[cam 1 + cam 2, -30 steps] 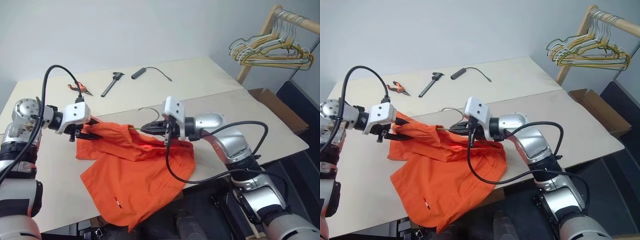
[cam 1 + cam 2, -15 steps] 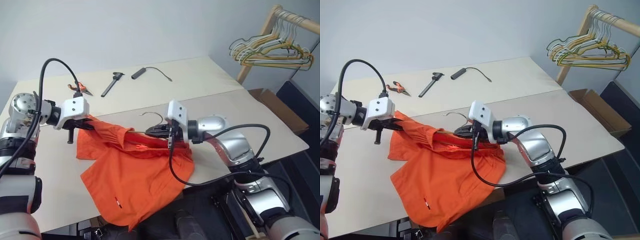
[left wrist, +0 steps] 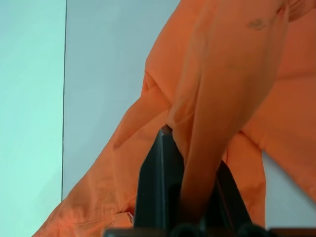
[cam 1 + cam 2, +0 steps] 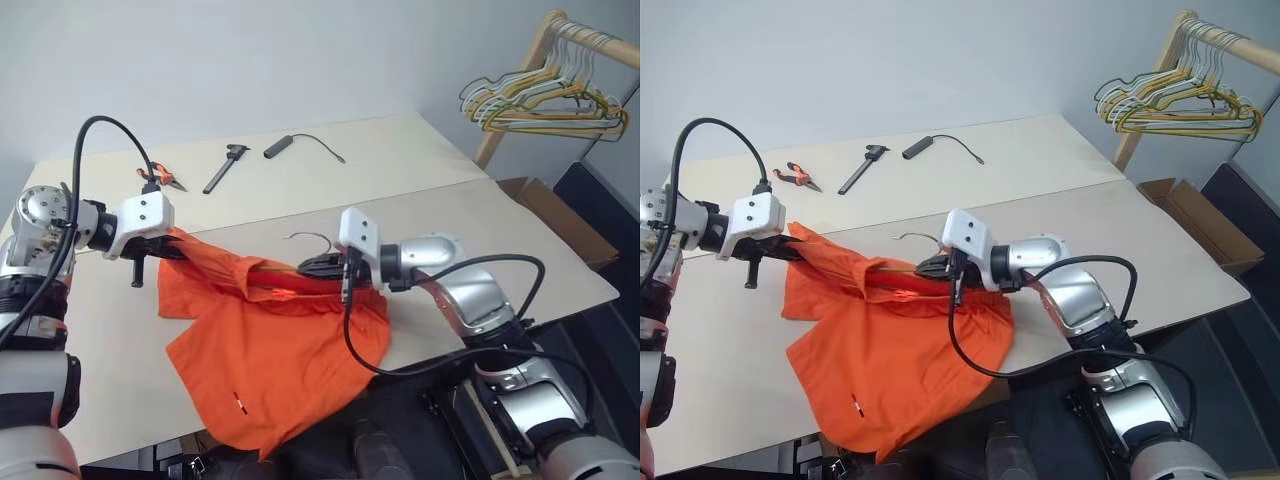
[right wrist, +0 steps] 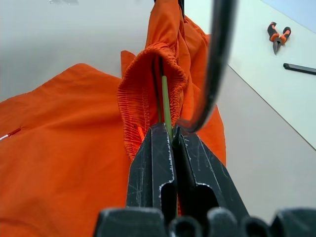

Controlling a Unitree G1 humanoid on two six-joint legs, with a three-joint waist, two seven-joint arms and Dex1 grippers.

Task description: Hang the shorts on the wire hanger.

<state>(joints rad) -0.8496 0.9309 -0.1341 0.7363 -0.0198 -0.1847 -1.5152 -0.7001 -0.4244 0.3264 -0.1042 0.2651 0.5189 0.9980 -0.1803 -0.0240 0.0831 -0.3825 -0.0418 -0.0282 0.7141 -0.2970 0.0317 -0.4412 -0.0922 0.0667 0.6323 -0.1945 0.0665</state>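
Observation:
The orange shorts lie spread on the table, with the waistband lifted and stretched between my two grippers. My left gripper is shut on the left end of the waistband, and cloth is pinched between its fingers. My right gripper is shut on the wire hanger at the base of its hook. One thin arm of the hanger runs into the gathered waistband. The rest of the hanger, except the hook, is hidden inside the cloth.
At the back of the table lie orange-handled pliers, a black tool and a black cable with a cylindrical end. A bunch of hangers hangs on a wooden rack at the far right, above a cardboard box.
My left gripper has shut on the waistband edge, and the cloth between the grippers is drawn straighter. The right gripper keeps its hold on the hanger.

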